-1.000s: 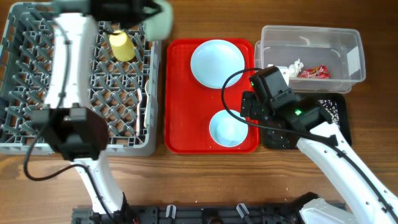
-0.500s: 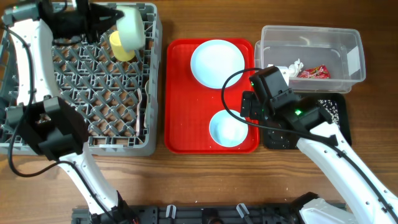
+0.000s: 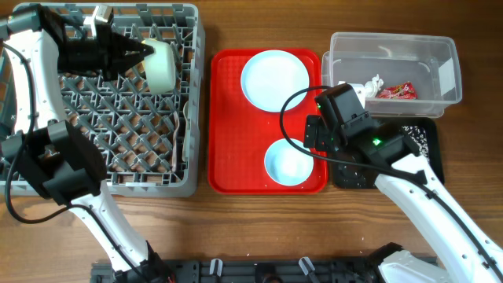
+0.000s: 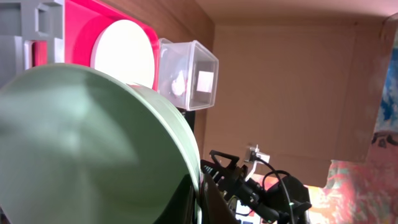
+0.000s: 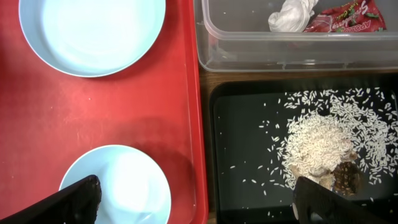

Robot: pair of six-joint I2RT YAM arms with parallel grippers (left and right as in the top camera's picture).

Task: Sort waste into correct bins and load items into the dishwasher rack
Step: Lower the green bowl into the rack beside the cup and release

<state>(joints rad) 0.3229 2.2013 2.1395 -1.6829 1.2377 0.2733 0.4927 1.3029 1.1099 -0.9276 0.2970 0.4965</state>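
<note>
Overhead, at upper left, the left gripper (image 3: 141,52) clamps a pale bowl (image 3: 163,66) above the rack (image 3: 134,126). The right gripper (image 5: 198,200) gapes, empty.

Both arms share one build. The left arm (image 3: 118,228) has smooth white links joined by boxy black joint housings, with a thin black cable (image 3: 9,206) looping out beside it. Its wrist end is black with a silver part on it, tapering forward. The right arm (image 3: 424,206) matches: white shell, blocky black wrist, a small green light (image 3: 377,143) glowing on the housing, and a black cable (image 3: 283,118) arcing off it. Its jaws are matte black with blunt tips.
</note>
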